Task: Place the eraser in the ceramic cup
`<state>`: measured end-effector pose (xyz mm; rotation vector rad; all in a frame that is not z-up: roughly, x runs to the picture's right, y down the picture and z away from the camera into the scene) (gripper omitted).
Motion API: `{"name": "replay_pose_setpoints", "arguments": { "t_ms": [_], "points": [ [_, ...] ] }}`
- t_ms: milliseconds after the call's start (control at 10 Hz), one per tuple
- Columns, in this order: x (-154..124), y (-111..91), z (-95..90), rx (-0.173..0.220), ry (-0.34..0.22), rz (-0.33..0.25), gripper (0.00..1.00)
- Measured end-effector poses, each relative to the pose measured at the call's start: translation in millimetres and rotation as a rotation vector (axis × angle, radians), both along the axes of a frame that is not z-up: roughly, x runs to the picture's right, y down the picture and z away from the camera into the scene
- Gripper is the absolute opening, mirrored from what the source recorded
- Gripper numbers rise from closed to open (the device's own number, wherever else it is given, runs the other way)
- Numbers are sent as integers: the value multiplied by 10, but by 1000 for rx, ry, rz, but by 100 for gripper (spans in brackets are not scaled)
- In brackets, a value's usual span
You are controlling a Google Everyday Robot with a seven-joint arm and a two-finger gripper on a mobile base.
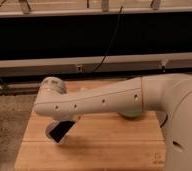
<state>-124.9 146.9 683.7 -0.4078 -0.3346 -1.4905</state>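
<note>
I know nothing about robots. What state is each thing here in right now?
Robot arm, stretched across the wooden table.
Gripper, well above the table, near its left edge as pictured.
Dark flat object, tilted at the gripper's tip; maybe the eraser.
Pale green round object, on the table, mostly hidden behind the arm.
Black cable, hanging behind the table.

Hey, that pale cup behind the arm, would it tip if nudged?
The cup shows a wide base, so it likely slides rather than tips; the smooth wooden board may let it skid. The gripper sits left of it.
</note>
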Motion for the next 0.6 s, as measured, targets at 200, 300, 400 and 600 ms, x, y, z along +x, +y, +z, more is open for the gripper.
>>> {"name": "replay_pose_setpoints", "arguments": {
  "t_ms": [200,300,400,600],
  "points": [
    [-24,-13,2,3,-5,-3,1],
    [-75,-17,4,6,-14,-8,1],
    [-86,-30,7,10,-18,-8,1],
    [-87,-39,16,13,-20,-10,1]
  ]
}}
